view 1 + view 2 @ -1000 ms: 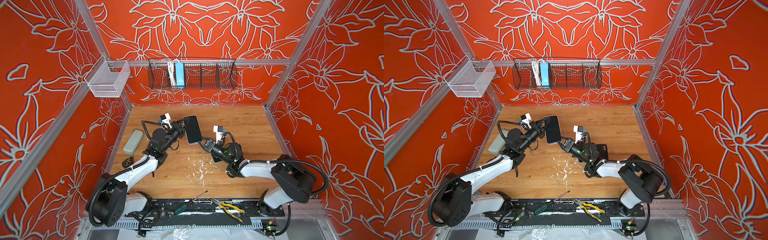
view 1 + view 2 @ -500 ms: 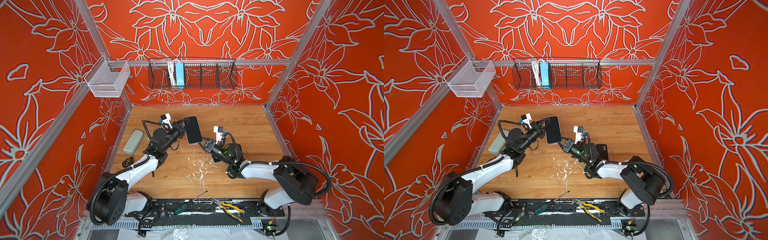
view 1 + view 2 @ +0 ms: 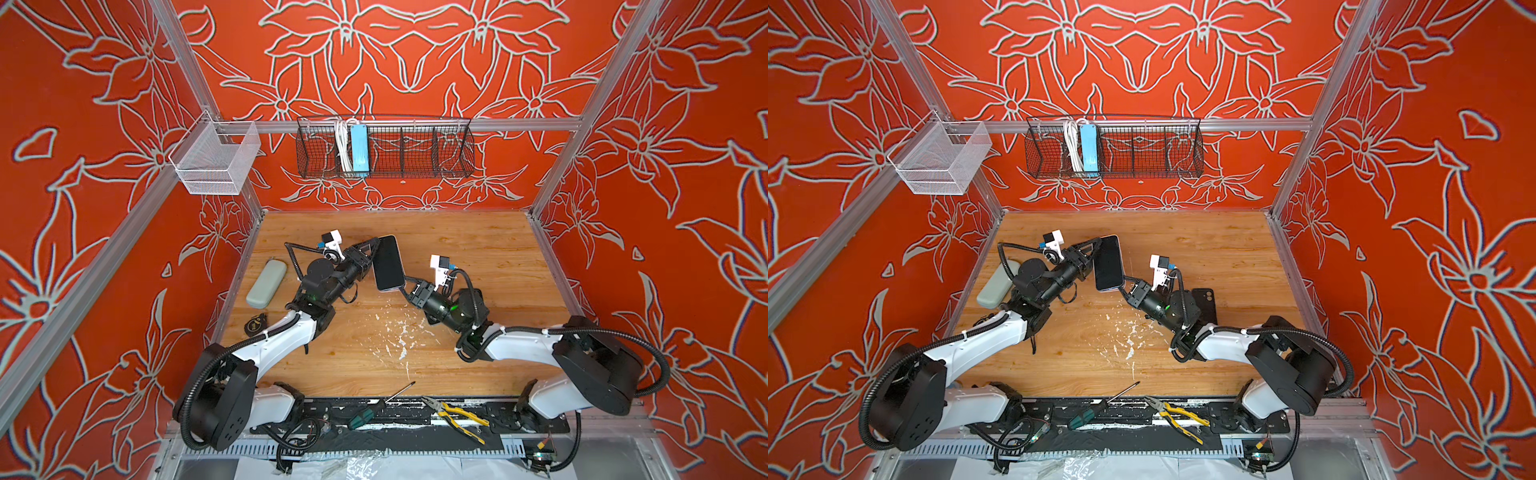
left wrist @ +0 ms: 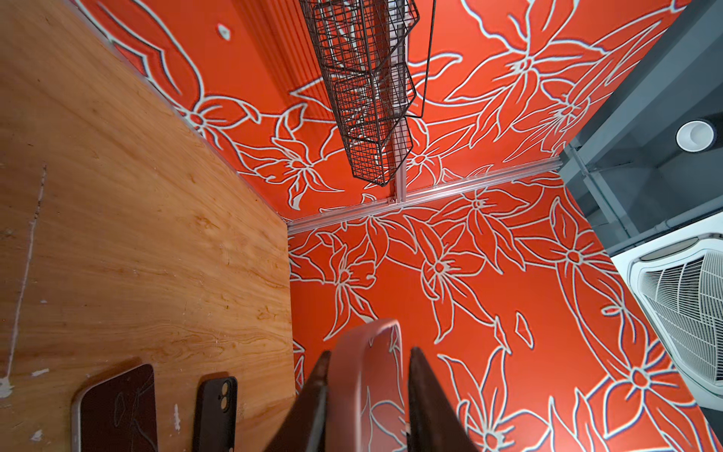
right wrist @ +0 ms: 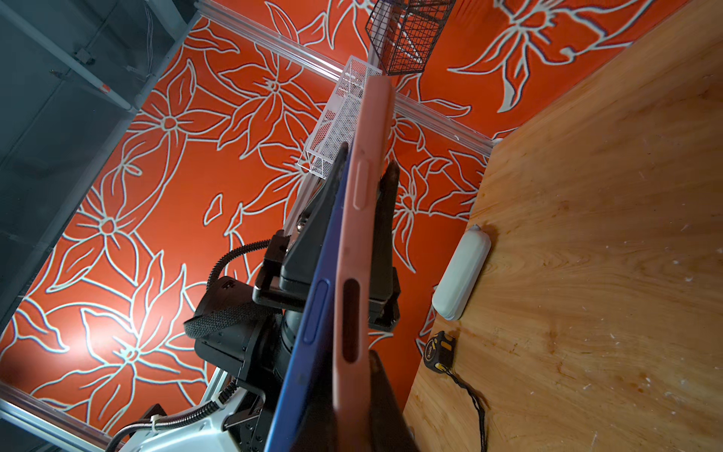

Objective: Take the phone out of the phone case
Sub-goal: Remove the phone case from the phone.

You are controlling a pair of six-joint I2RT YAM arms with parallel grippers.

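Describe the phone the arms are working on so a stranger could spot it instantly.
Start at the wooden table inside the red flowered walls. Raised above it, between the left gripper and right gripper, is the phone, dark screen up, in a pink case. The black case nearby lies flat on the wood instead.

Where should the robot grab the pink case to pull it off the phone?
Pinch the pink case alone, on its long side rim at the end where the blue phone has lifted out, coming edge-on from the case's side. There the button slot stands clear of the phone's button, so the rim is probably free.
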